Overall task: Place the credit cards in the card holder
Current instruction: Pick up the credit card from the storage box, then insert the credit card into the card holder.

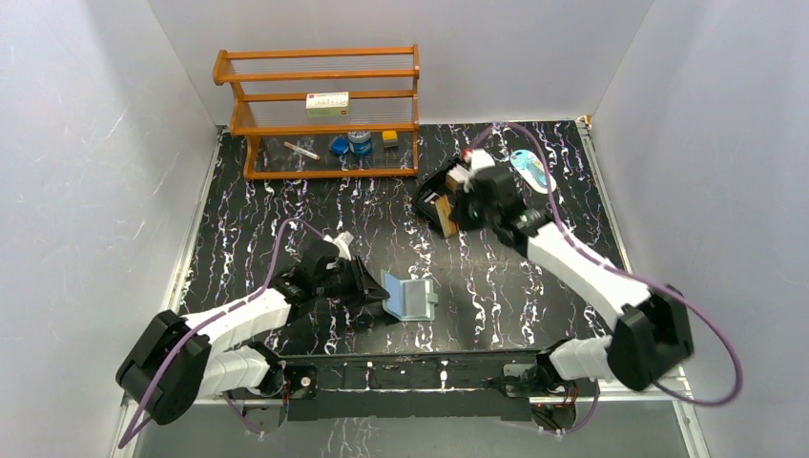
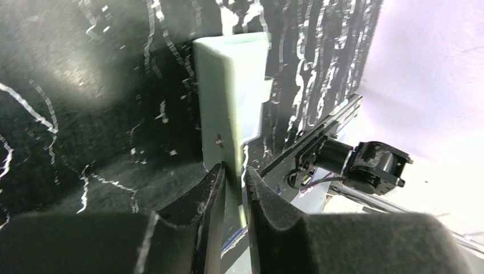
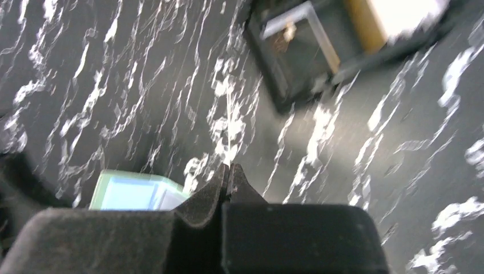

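Room: white walls (image 1: 86, 172) are seen around a black table (image 1: 277, 219) that is streaked with white.
Back of the table: a wooden shelf (image 1: 324, 119) is set against the far wall. A small pale box (image 1: 327, 103) is laid on its middle board, and a few little things are kept under it.
Card holder: the card holder (image 1: 412, 298) is laid open on the table near the front edge, about in the middle. Its pale blue inside can be seen.
Left end effector: the left end effector (image 2: 234, 178) is seen down at the table, at the left edge of the card holder. Its fingers (image 2: 211, 191) are set close together, and the edge of the card holder is seen between them.
Black box: a black box (image 1: 429, 196) with small parts inside is placed at the back right, apart from the card holder.
Credit cards: an orange card (image 3: 358, 23) is held in the right end effector and a white card (image 3: 402, 10) is seen in the black box, but they are blurred.
Right end effector: the right end effector (image 3: 228, 171) is held above the table near the black box. Its fingers are pressed tight together. A thin pale line is seen above the tips, and it is the edge of the card held there.
Far right: a blue and white oval thing (image 1: 531, 170) is laid near the black box.
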Available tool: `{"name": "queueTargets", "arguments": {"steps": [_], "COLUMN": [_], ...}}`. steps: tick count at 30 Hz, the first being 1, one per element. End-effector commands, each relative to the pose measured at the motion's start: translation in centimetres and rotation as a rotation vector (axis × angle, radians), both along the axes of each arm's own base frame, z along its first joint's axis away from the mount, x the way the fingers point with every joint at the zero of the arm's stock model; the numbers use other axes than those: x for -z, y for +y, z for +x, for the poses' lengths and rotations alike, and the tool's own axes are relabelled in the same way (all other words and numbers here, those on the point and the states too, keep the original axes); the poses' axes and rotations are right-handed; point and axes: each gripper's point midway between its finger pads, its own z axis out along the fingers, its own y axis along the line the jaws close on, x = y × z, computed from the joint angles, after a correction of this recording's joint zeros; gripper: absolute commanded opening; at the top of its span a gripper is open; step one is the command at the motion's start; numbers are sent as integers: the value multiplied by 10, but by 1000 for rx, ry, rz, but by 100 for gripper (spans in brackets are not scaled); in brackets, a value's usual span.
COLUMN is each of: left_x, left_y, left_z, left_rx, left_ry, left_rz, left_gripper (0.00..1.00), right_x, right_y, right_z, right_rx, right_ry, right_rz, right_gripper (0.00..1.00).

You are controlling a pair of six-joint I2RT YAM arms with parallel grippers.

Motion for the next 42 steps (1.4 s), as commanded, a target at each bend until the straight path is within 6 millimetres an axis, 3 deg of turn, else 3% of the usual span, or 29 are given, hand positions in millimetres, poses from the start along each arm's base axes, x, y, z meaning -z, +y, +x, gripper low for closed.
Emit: {"name": "queueTargets", "arguments": {"steps": [1,4,8,16,22,27,34,42], "left_x": [21,37,44,45,49,49,51,62], "left_y": [4,13,19,23,28,28,30,37], "left_z": [-14,-27,-32,-34,-32,-31,-34,-36], "left_rx": [41,40,39,35,25,21,28,28], "left_ry": [55,83,91,80,77,58,55,59], "left_rz": [28,54,70,85,124,115,122,161], "left_gripper": [20,23,22,30,40,34,9,1], "right_x": [-4,17,37,56,82,103,137,140], "right_y": [27,42,57,73,73,69,58,61], "right_z": [-76,-122,-147,-163,-163,-161,-169,-172], "right_rx": [-19,-31,-19,-33,-51,-46,-16,-46], "right_ry": [156,263,344,400,386,386,460,494], "right_rz": [406,566,606,643,604,550,546,604], "right_gripper": [0,0,0,0,0,0,0,0]}}
